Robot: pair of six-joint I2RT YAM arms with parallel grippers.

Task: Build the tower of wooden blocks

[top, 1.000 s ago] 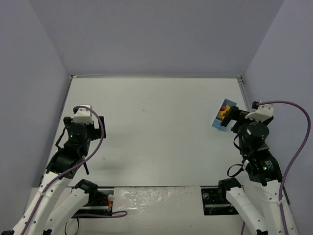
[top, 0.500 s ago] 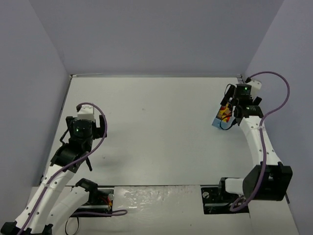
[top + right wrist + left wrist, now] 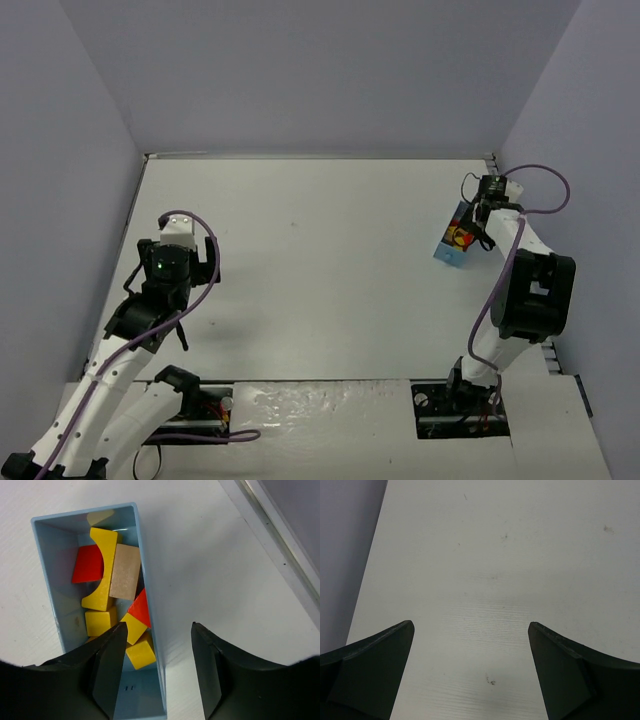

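Observation:
No wood block tower is in view. The wood blocks lie loose inside a light-blue box [image 3: 450,240] at the table's right side. In the right wrist view I see a yellow arch [image 3: 100,575], a tan cuboid [image 3: 125,571], a red piece [image 3: 88,564], a red wedge [image 3: 142,609] and yellow cubes [image 3: 141,653]. My right gripper [image 3: 157,630] [image 3: 470,213] straddles the box's right wall [image 3: 145,580], one finger inside the box and one outside. Its jaws stand partly apart, clear of the wall. My left gripper [image 3: 470,627] [image 3: 163,265] hangs wide open over bare table on the left.
A metal rail [image 3: 280,545] runs along the table's right edge, close beside the box. Purple side walls [image 3: 70,200] and a back wall enclose the white table [image 3: 320,270]. The right arm is stretched far forward along the right edge.
The right arm has stretched forward over the box and its jaws have narrowed around the box's right wall. The left gripper shifted slightly and stays wide open.

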